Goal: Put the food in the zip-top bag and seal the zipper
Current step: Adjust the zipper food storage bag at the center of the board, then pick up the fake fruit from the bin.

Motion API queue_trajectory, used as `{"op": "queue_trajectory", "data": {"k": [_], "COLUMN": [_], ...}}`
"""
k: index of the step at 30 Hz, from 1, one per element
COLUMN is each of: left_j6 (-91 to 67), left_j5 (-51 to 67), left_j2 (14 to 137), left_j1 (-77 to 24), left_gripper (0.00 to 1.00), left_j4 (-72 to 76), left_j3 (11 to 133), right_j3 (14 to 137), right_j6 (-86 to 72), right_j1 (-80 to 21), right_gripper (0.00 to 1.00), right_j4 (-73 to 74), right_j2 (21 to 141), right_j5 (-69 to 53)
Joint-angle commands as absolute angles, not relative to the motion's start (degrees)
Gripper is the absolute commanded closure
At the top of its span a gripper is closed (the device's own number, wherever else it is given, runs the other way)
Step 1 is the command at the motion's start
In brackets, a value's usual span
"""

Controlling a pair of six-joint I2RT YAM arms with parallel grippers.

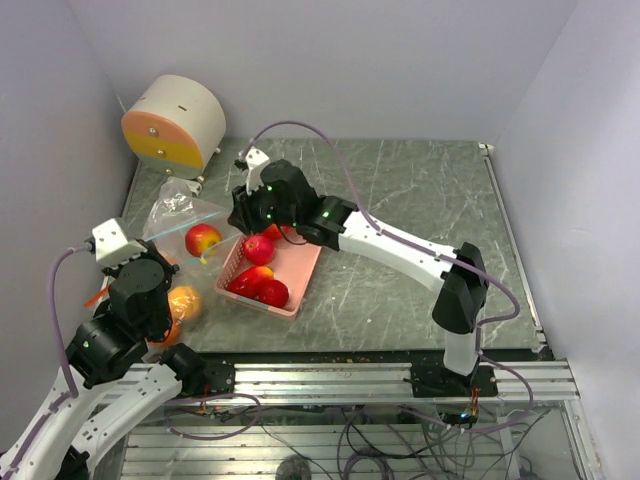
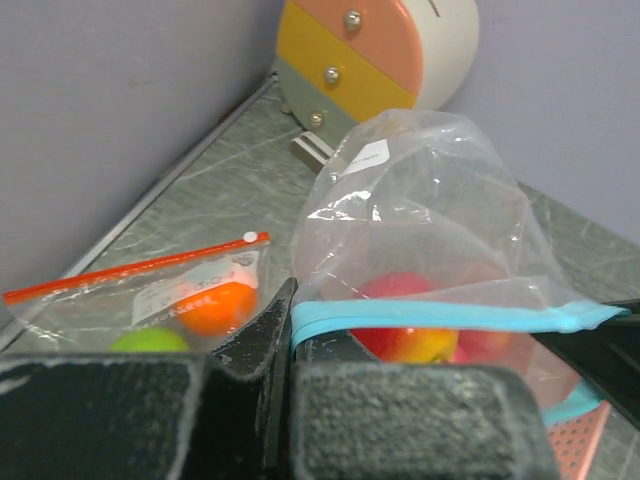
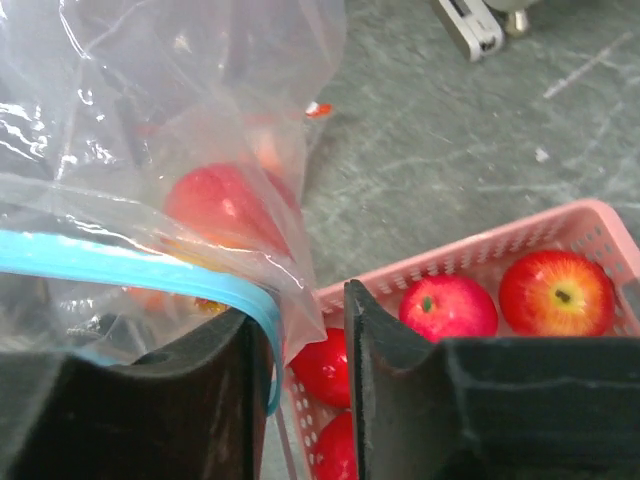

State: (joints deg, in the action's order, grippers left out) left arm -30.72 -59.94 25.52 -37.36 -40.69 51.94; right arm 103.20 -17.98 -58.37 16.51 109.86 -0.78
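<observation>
Left gripper [image 2: 290,350] tight on the zipper [image 2: 440,318]; right gripper [image 3: 305,330] narrowly open astride it

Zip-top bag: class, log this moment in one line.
bag: apple inside, mouth open | left gripper: shut on zipper | right gripper: jaws apart at zipper | basket: holds red apples

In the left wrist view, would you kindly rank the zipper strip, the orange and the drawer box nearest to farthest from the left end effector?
1. zipper strip: pinched in the left end effector.
2. orange: just beyond, on the left.
3. drawer box: far back, by the wall.
</observation>
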Motion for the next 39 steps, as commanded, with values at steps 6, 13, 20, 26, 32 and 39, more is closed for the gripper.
{"op": "queue_trajectory", "data": {"k": [6,13,20,26,32,39], "left_j6": [-32.9,-41.1,-39.7,-38.5,-37.7,-37.8], "left_j5": [-60.1,-56.5,-58.0,-60.7,-63.1,-62.9], "left_j2": [26.4,35.9,34.0,30.2,28.0,26.5], "left_j1": [-37.1,-37.0,-37.1,-37.1,-37.1,-37.1], "left_gripper": [0.93,0.93,0.93,0.93,0.93,0.93], "left_j4": [-40.8,-42.9,-43.0,-44.8,-45.0,-45.5], "left_j3": [48.8,48.0,48.4,48.8,49.9,49.2], "right_j3": [97.1,80.2,77.5,75.2,79.3,82.0], "right_j6": [-17.2,-16.3,-17.8,-19.0,-18.6,-19.9], "right_j1": [-55.0,-53.7,-50.9,-52.9,-57.6,-57.8], "right_gripper": [0.22,0.0,0.0,0.0,0.0,0.0], "right_j4": [-1.0,-9.4,4.9,12.2,18.2,23.9], "right_j2": [107.3,93.3,92.5,96.0,104.4,109.4], "right_j5": [-40.7,-39.5,-21.1,-12.5,-6.8,-3.3]}}
